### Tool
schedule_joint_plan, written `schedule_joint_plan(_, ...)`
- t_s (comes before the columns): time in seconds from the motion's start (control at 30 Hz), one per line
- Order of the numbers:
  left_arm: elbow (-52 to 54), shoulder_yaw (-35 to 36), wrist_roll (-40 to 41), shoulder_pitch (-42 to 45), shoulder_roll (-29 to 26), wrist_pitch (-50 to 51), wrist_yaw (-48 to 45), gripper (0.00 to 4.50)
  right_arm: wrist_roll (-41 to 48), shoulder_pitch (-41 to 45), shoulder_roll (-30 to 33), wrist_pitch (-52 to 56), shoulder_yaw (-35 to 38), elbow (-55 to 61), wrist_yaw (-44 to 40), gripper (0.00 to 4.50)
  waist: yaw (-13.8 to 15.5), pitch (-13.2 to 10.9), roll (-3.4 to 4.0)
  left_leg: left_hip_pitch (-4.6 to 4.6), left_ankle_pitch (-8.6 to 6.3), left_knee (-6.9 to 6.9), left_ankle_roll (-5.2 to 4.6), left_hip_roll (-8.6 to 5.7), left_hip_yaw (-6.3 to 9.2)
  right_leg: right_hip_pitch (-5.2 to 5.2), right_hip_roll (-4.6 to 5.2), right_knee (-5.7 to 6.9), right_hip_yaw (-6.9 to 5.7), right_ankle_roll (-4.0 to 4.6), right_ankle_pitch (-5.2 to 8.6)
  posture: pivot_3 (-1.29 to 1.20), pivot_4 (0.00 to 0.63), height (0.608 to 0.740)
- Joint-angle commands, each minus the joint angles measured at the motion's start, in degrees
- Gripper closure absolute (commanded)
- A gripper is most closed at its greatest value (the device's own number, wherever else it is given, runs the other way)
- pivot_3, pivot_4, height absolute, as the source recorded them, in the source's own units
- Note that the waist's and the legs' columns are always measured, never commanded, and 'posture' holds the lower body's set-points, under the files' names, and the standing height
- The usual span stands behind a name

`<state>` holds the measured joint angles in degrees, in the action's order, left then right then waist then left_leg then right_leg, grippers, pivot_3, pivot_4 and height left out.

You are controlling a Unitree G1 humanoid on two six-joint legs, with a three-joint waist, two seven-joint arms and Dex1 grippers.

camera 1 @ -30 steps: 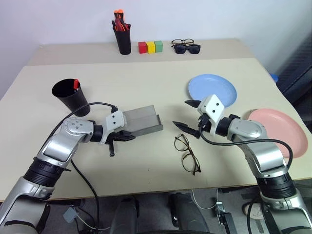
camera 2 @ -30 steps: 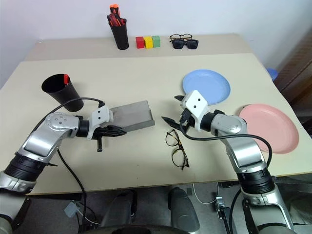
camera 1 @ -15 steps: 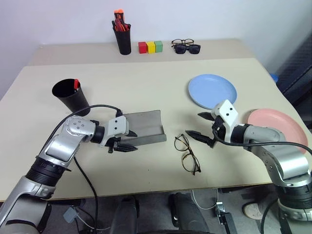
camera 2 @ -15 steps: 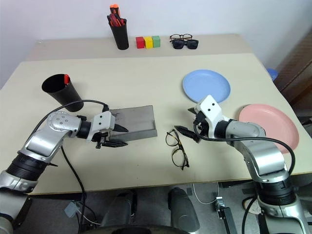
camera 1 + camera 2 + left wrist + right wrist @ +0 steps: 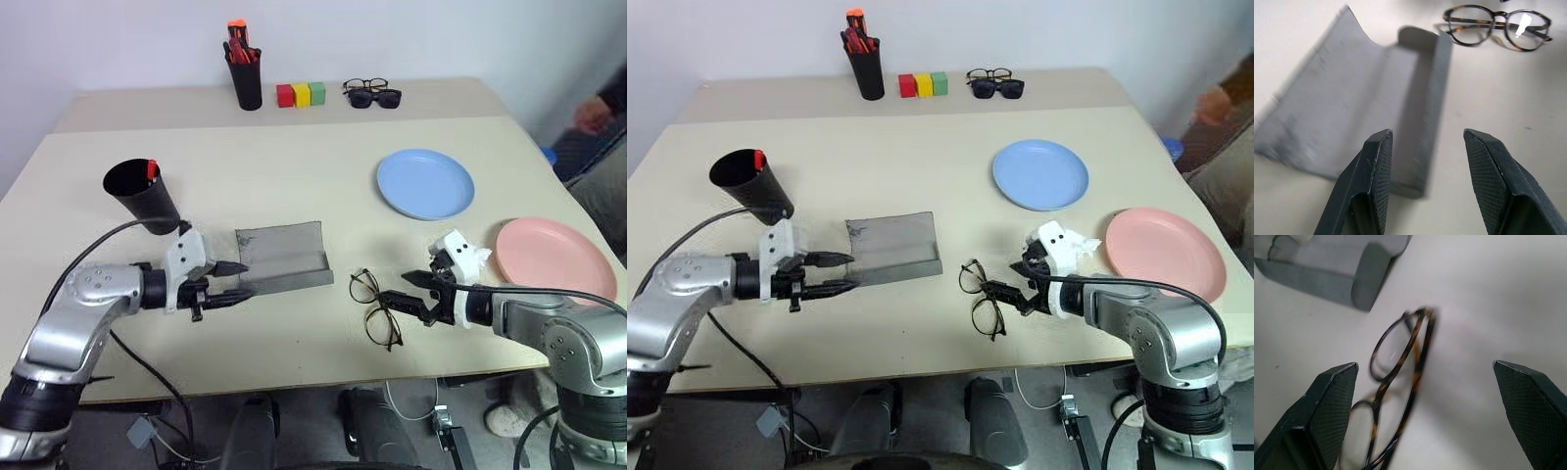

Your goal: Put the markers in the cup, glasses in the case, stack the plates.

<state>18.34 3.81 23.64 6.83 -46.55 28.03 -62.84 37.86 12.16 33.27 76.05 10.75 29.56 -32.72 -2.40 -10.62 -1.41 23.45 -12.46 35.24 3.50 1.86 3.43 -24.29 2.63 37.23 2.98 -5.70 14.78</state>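
Note:
The grey case (image 5: 284, 257) lies open on the table, lid laid back. My left gripper (image 5: 233, 281) hovers open just left of it, holding nothing; in the left wrist view its fingers (image 5: 1376, 161) frame the case (image 5: 1352, 107). The tortoiseshell glasses (image 5: 377, 308) lie unfolded right of the case. My right gripper (image 5: 400, 287) stands wide open just right of them, pointing at them. The black cup (image 5: 142, 194) at the left holds a red marker (image 5: 153, 168). The blue plate (image 5: 426, 183) and the pink plate (image 5: 554, 259) lie apart at the right.
At the back stand a tall black cup of orange-red pens (image 5: 245, 76), three coloured blocks (image 5: 301, 94), and sunglasses with a clear pair (image 5: 374, 94). A person's hand (image 5: 593, 113) shows at the right edge. The table's front edge runs close below both grippers.
My left gripper has opened and drawn back to the left, and the case's lid now lies open. My right gripper has sunk, rolled and pulled back beside the glasses.

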Motion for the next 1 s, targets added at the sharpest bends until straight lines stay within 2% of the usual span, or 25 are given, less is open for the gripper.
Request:
schedule_joint_plan(0.03, 6.59, 2.61, 3.39, -3.12, 0.29, 2.18, 2.37, 2.18, 1.98, 0.12, -1.03, 2.03, 1.13, 1.88, 1.83, 0.00, -0.01, 0.00, 0.00, 0.00, 0.00, 0.00, 0.00, 0.00, -0.01, 0.00, 0.00, 0.00, 0.00, 0.02, 0.01, 0.00, 0.150, 0.740)
schedule_joint_plan(0.37, 10.03, 2.00, 5.13, -4.47, 1.05, 4.02, 6.59, 2.18, 3.83, 0.24, -2.90, 4.02, -0.36, 1.43, 4.63, 0.00, -0.05, 0.01, -0.01, -0.01, 0.00, 0.01, 0.00, 0.00, -0.01, 0.01, -0.01, -0.01, 0.00, 0.13, 0.07, 0.00, 0.150, 0.740)
schedule_joint_plan(0.47, 9.66, 1.72, 5.06, -4.37, 1.05, 3.76, 6.91, 2.14, 4.25, 0.55, -2.91, 4.13, -0.43, 1.16, 4.96, 0.82, -0.05, 0.01, 0.00, -0.01, 0.00, 0.00, 0.00, 0.00, -0.01, 0.01, -0.03, -0.01, 0.00, 0.14, 0.08, 0.00, 0.150, 0.740)
schedule_joint_plan(0.7, 9.01, 1.50, 4.58, -4.45, 1.21, 2.91, 7.40, 2.14, 5.01, 0.34, -1.79, 4.57, -0.83, 1.67, 5.07, 4.33, -0.03, 0.01, -0.01, -0.01, 0.00, 0.01, 0.00, 0.00, -0.01, 0.01, -0.02, -0.02, 0.00, 0.15, 0.08, 0.00, 0.150, 0.740)
schedule_joint_plan(0.73, 8.71, 1.76, 4.59, -4.52, 1.23, 2.93, 7.56, 2.14, 5.19, 0.31, -1.37, 4.64, -0.75, 1.86, 5.01, 4.46, -0.03, 0.01, -0.01, -0.01, 0.00, 0.01, 0.00, 0.00, -0.01, 0.01, -0.02, -0.02, 0.01, 0.15, 0.09, 0.00, 0.150, 0.740)
schedule_joint_plan(1.0, 6.77, 4.73, 4.82, -5.58, 1.69, 2.00, 9.60, 2.14, 5.45, 3.55, 4.51, 2.65, -1.49, 3.03, 3.31, 4.46, -0.04, 0.01, -0.01, -0.01, 0.00, 0.01, 0.00, -0.01, -0.02, 0.02, -0.01, -0.04, 0.01, 0.16, 0.09, 0.00, 0.150, 0.740)
